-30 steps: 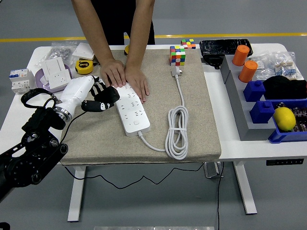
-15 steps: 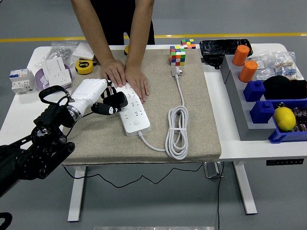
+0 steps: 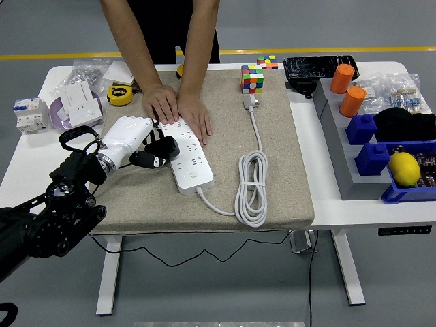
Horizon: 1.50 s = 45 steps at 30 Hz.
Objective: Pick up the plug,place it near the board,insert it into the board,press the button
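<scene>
My left robot hand (image 3: 151,148), curled round a black plug, sits at the board's (image 3: 188,157) left edge, which a person's hands (image 3: 178,112) pin steady (white plug (image 3: 250,101) lies upper centre, untouched).

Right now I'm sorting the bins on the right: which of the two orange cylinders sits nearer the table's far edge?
The left orange cylinder, beside the black tray; the other orange cylinder stands closer to the blue blocks.

White power strip (image 3: 187,158) lay flat on the beige mat, its left edge just beside the left hand (image 3: 139,142). White plug (image 3: 250,101) lay unplugged, well right of the hand, cable coiled (image 3: 251,187).
</scene>
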Each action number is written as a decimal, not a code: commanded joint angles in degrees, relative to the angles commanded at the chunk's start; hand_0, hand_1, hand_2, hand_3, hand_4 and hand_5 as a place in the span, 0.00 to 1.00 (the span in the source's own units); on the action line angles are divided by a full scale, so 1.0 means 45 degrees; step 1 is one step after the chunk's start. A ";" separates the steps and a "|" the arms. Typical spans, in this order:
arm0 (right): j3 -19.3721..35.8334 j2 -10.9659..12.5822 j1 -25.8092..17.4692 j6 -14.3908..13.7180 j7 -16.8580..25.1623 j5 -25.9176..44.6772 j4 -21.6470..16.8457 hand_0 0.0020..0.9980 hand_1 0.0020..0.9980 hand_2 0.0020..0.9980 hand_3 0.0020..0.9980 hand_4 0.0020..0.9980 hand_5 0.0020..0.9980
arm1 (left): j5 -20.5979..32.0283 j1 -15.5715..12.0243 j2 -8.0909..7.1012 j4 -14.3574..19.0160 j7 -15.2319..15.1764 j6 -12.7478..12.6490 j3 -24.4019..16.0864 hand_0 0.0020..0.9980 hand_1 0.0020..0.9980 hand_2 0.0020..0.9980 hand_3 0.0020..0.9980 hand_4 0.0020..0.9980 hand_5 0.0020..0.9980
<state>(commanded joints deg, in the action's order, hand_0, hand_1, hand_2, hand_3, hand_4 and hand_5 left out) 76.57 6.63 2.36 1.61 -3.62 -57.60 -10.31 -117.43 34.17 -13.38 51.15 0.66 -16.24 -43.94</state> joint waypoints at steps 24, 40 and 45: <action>0.0021 0.0036 -0.0038 -0.0004 0.0010 -0.0006 0.0000 0.81 0.72 0.72 0.71 1.00 0.81 | -0.0301 0.0085 0.0007 -0.0054 0.0058 0.0062 0.0285 0.44 0.39 0.40 0.44 0.69 0.09; 0.0005 0.0030 -0.0057 0.0045 0.0029 0.0039 0.0000 0.81 0.72 0.72 0.71 1.00 0.80 | -0.0150 0.0066 -0.0079 0.0040 -0.0001 0.0219 0.0198 0.59 0.68 0.57 0.56 0.77 0.16; 0.0029 0.0029 -0.0048 0.0046 0.0047 0.0019 0.0000 0.81 0.72 0.72 0.70 1.00 0.80 | -0.0165 0.0075 -0.0107 0.0123 0.0006 0.0255 0.0167 0.70 0.77 0.68 0.62 0.88 0.23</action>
<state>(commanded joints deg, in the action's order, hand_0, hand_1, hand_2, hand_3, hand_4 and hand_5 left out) 76.69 6.76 2.14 1.82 -3.41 -57.52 -10.31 -118.17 34.51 -13.86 51.71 0.69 -15.10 -43.19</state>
